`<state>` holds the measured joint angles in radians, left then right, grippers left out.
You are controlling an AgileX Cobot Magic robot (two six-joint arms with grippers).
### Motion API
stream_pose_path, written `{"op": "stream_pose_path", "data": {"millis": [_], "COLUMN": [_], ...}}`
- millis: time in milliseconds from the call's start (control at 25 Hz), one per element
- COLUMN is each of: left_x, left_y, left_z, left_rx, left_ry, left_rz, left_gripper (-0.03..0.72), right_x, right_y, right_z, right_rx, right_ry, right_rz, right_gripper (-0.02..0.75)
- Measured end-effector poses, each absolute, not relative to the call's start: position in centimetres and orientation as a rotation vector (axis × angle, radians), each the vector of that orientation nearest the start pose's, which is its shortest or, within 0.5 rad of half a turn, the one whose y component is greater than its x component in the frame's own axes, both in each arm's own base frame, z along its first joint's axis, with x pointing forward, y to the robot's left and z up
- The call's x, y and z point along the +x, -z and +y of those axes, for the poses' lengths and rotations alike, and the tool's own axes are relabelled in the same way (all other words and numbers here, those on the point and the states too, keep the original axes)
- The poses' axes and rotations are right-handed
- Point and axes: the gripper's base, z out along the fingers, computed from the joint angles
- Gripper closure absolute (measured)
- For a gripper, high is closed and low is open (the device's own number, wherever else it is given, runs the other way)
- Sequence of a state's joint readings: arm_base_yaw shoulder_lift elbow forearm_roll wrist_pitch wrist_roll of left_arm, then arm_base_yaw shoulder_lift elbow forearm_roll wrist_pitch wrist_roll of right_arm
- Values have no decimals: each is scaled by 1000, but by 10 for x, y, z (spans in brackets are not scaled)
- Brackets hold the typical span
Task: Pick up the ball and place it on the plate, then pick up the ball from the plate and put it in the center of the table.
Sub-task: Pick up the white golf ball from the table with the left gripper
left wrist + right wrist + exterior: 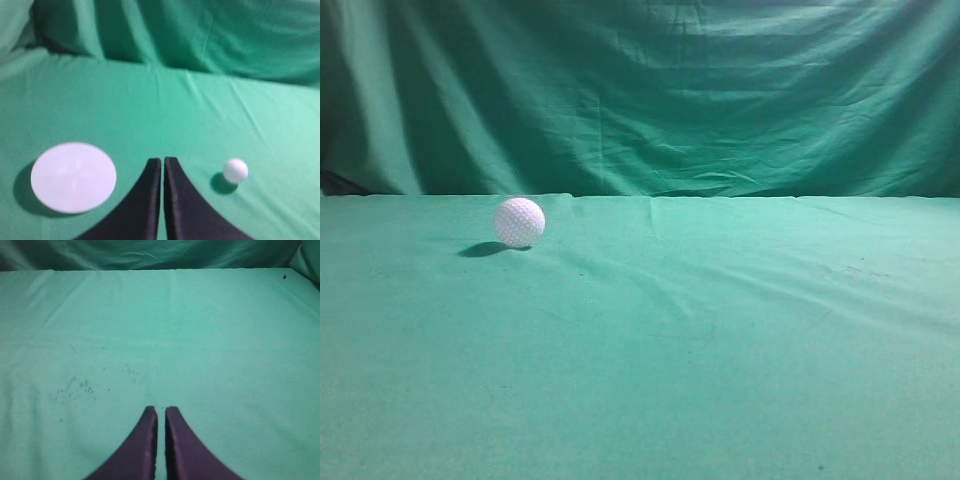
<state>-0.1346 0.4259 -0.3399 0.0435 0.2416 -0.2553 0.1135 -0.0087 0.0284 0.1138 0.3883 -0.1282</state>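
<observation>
The white dimpled ball [519, 221] rests on the green cloth table [700, 340], left of the middle in the exterior view. In the left wrist view the ball [235, 170] lies to the right of my left gripper [163, 160], apart from it, and a round white plate [73, 176] lies to the gripper's left. The left gripper is shut and empty. My right gripper [161, 409] is shut and empty above bare cloth. No gripper and no plate show in the exterior view.
A darker green curtain [650, 90] hangs behind the table's far edge. Faint dark specks [80, 387] mark the cloth left of the right gripper. The cloth has light wrinkles.
</observation>
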Motion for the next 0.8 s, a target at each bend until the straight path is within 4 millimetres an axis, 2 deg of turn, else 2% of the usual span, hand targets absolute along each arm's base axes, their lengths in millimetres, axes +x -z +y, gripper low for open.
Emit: {"op": "stream_pose_path", "data": {"millis": [160, 280, 320, 440, 560, 600, 680, 720, 760, 800], "left_x": [113, 123, 127, 140, 154, 160, 171, 177, 183, 191], "left_y": [-265, -269, -271, -286, -298, -301, -305, -304, -306, -306], "left_z": [-15, -19, -20, -28, -40, -44, -49, -52, -55, -58], "left_rx": [-122, -82, -32, 156, 334, 380, 441, 459, 463, 482], "left_ry": [268, 252, 228, 208, 267, 292, 330, 354, 382, 399], "left_rz": [1928, 2019, 2058, 2168, 2200, 2194, 2180, 2179, 2177, 2179], "left_gripper": [688, 688, 688, 688, 688, 688, 688, 688, 688, 688], "right_x": [52, 52, 52, 52, 52, 52, 52, 52, 52, 52], "right_y": [-169, -169, -169, -169, -169, -169, -169, -169, -169, -169], "right_z": [10, 10, 10, 10, 10, 10, 10, 10, 10, 10], "right_rx": [-158, -158, -158, -158, -158, -158, -158, -158, -158, -158], "right_ry": [-103, -103, -103, -103, -103, -103, -103, -103, -103, -103], "right_rz": [1884, 1884, 1884, 1884, 1884, 1884, 1884, 1884, 1884, 1884], "right_gripper": [738, 738, 688, 688, 688, 738, 738, 688, 688, 738]}}
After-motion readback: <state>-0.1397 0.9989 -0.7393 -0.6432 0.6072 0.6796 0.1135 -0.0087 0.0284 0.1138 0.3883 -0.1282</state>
